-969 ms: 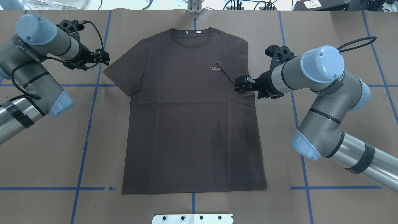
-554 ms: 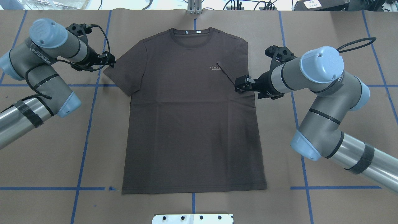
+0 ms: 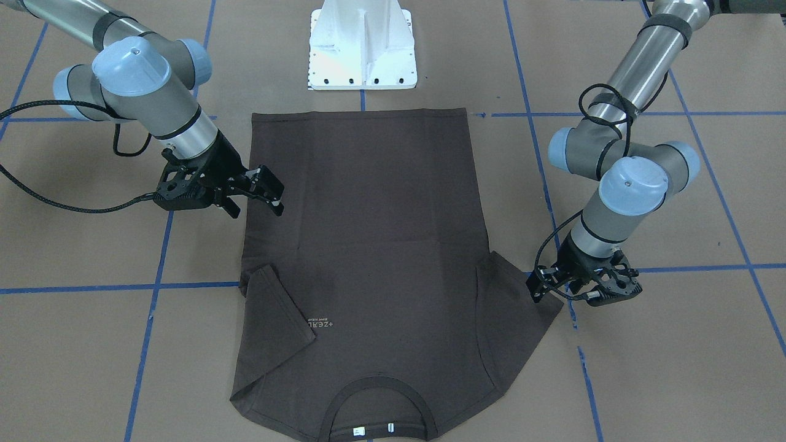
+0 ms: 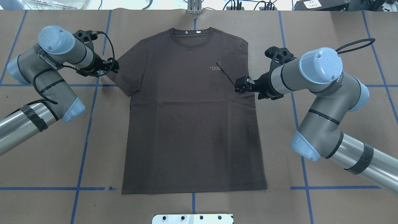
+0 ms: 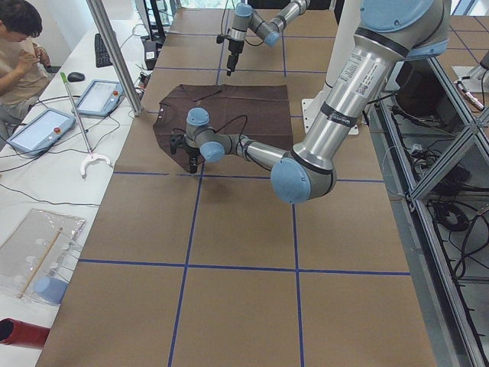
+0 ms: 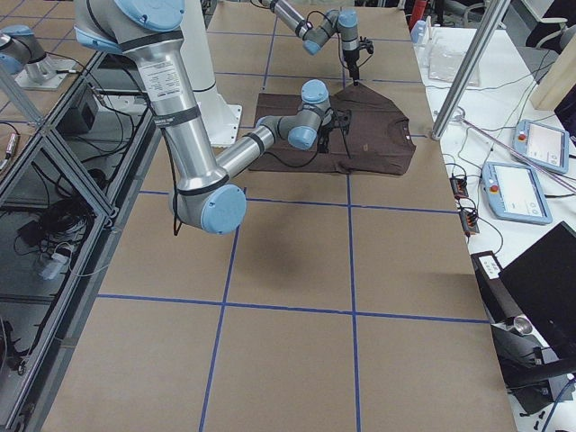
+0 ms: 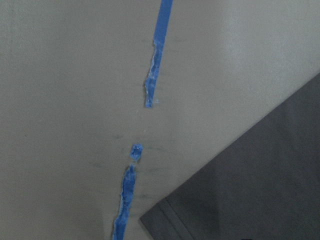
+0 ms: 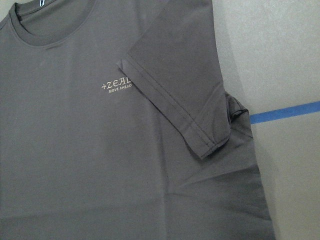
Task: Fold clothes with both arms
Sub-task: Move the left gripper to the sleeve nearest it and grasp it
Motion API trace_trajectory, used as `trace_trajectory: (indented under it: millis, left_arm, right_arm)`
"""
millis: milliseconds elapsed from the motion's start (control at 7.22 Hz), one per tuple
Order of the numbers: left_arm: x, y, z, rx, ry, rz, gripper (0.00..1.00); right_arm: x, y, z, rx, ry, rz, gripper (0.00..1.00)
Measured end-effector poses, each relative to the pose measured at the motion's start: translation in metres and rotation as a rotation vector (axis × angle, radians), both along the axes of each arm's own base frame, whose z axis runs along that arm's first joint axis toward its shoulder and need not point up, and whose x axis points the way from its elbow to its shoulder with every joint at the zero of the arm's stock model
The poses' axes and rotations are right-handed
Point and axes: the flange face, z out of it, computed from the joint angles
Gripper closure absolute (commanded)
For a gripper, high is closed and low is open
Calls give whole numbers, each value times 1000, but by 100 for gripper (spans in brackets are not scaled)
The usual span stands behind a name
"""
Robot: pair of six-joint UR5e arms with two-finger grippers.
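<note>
The dark brown T-shirt (image 4: 192, 124) lies flat, front up, collar toward the table's far edge. Its right sleeve (image 8: 175, 85) is folded inward onto the chest beside the pale lettering (image 8: 116, 85). The left sleeve (image 4: 126, 73) is spread out flat. My left gripper (image 4: 115, 66) stands open at that sleeve's outer corner, low over the table; the left wrist view shows the sleeve corner (image 7: 260, 185) and no fingers. My right gripper (image 3: 275, 193) hangs open above the shirt's right side edge, just below the folded sleeve, with nothing in it.
Brown paper with blue tape lines (image 4: 90, 124) covers the table. The white pedestal base (image 3: 362, 43) stands at the shirt's hem end. In the exterior left view a person (image 5: 19, 46) sits at a side table with tablets (image 5: 99, 95), behind a metal post (image 5: 114, 53).
My left arm has lowered its gripper at the left sleeve's corner. The right gripper has hardly moved. The shirt lies as before.
</note>
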Motion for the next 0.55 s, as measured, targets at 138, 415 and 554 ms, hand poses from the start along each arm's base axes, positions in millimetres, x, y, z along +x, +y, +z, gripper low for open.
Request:
trace_trajectory:
  millis: [138, 415, 554]
  left_arm:
    - [1, -2, 0, 8, -11, -14, 38]
    - [3, -3, 2, 18, -25, -27, 43]
    - [4, -3, 3, 18, -27, -27, 43]
  right_arm:
    - [0, 0, 0, 0, 1, 1, 0]
    - [-1, 0, 0, 1, 1, 0, 0]
    - [-1, 1, -1, 1, 0, 0, 0]
